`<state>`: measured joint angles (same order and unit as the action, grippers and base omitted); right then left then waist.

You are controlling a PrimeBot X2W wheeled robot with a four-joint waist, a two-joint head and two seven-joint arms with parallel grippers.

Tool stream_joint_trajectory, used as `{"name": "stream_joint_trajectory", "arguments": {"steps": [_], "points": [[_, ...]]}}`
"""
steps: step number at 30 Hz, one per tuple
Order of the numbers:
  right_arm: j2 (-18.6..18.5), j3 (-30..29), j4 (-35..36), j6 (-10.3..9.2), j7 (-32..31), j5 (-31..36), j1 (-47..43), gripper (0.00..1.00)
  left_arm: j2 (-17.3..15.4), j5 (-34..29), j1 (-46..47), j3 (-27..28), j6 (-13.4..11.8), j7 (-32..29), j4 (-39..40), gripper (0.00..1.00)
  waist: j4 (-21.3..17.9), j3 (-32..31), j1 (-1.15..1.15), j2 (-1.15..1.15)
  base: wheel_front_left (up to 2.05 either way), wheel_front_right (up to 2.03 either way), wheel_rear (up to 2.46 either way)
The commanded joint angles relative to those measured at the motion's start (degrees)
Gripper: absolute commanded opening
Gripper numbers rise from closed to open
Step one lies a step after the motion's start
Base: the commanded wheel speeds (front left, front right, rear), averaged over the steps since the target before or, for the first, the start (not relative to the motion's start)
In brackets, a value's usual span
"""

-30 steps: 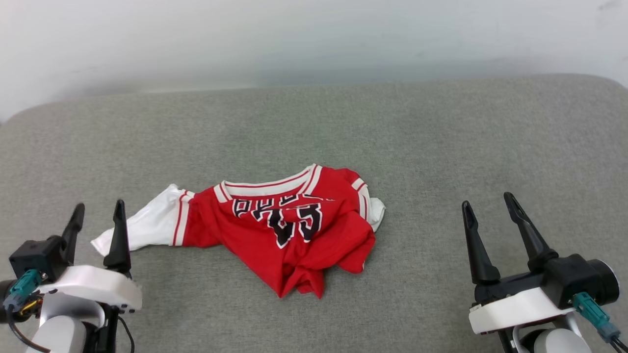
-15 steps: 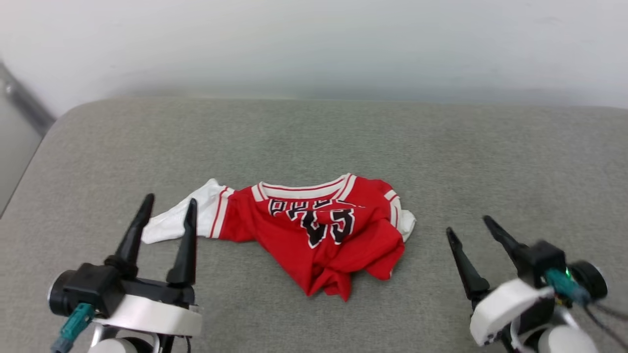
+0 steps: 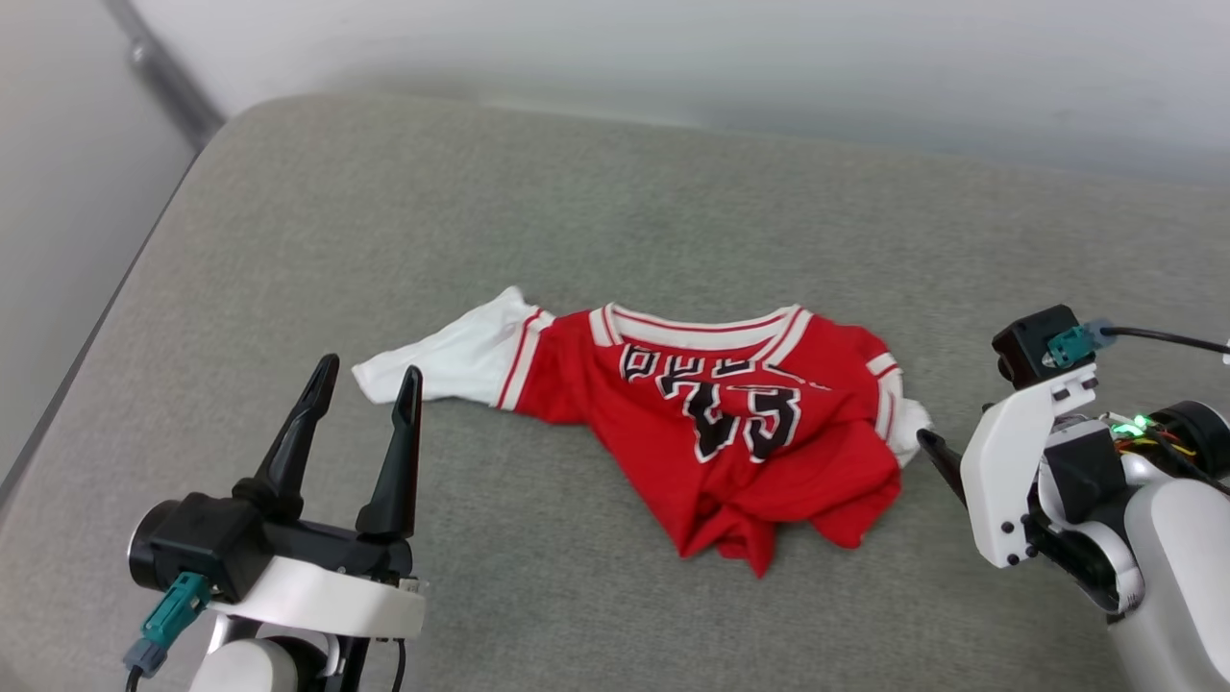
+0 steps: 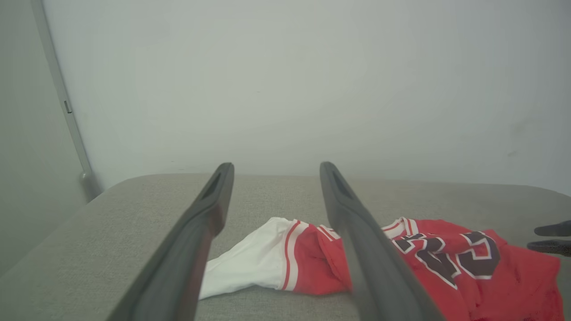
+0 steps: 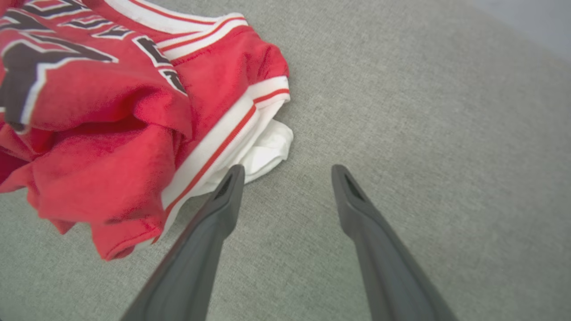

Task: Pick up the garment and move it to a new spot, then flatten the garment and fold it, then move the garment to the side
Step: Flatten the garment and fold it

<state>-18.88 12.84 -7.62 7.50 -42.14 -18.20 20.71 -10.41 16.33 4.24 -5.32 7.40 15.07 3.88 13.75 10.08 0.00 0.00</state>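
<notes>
The two dark fingers (image 3: 396, 452) of the left gripper (image 3: 371, 365) are seen spread wide with nothing between them. They are raised above the grey cushioned surface (image 3: 577, 231) and pointed toward the outstretched white sleeve (image 3: 452, 358) of the garment (image 3: 759, 461). The sleeve's end lies just beyond the fingertips in the head view, and no contact is made.

The fingers (image 5: 196, 249) of the right gripper (image 5: 287, 168) are likewise held apart and empty, angled down at the surface. One fingertip is set just beside the bunched white cuff (image 5: 267, 149) at the garment's other end. Whether cloth is touched there cannot be told.

Between the two grippers, the red jersey is shown lying crumpled and front-up near the middle of the surface, with its striped collar (image 3: 700, 332) turned toward the wall (image 3: 673, 48). Its black-and-white number (image 3: 745, 428) is creased by folds, and its lower edge is gathered into a heap on the side nearer the robot.

One sleeve is laid out flat toward the robot's left, while the other is tucked under the body of the shirt. A grey rail (image 3: 159, 67) is seen slanting down the pale wall at the surface's far left corner.
</notes>
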Motion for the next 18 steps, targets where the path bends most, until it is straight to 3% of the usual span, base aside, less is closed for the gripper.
{"name": "stream_joint_trajectory", "arguments": {"steps": [1, 14, 15, 16, 17, 18], "points": [[0.30, 0.04, -0.56, -0.03, -0.54, -0.45, 0.90, 1.00, 0.04, 0.07, 0.94, -0.03, 0.04, 0.14, 0.10, 1.00, 1.94, 1.80, 0.00, 0.00, 0.00, 0.00, 0.00], [-0.16, 3.95, -10.49, -0.01, -3.13, -0.61, 2.41, 1.00, 0.58, 1.07, 3.29, -1.16, 0.06, 0.14, -0.24, 1.00, 7.12, 5.84, 0.00, 0.00, 0.00, 0.00, 0.00], [-0.21, 4.31, -11.22, -0.01, -2.96, -0.79, 2.14, 0.89, 0.62, 1.02, 3.32, -1.20, 0.07, 0.14, -0.29, 1.00, 7.19, 5.84, 0.00, 0.00, 0.00, 0.00, 0.00], [-0.30, 4.93, -11.75, 0.00, -2.66, -0.88, 1.86, 0.35, 0.65, 0.99, 3.32, -1.22, 0.07, 0.14, -0.40, 1.00, 7.22, 5.75, 0.00, 0.00, 0.00, 0.00, 0.00], [-0.67, 5.69, -11.96, 0.00, -1.98, -0.84, 1.69, 0.00, 0.68, 0.94, 3.27, -1.14, 0.07, 0.14, -0.49, 1.00, 7.18, 5.59, 0.00, 0.00, 0.00, 0.00, 0.00], [-1.14, 5.87, -12.22, -0.01, -1.19, -0.80, 1.62, 0.00, 0.66, 0.91, 3.13, -0.97, 0.07, 0.14, -0.61, 1.00, 7.02, 5.38, 0.00, 0.00, 0.00, 0.00, 0.00]]}}
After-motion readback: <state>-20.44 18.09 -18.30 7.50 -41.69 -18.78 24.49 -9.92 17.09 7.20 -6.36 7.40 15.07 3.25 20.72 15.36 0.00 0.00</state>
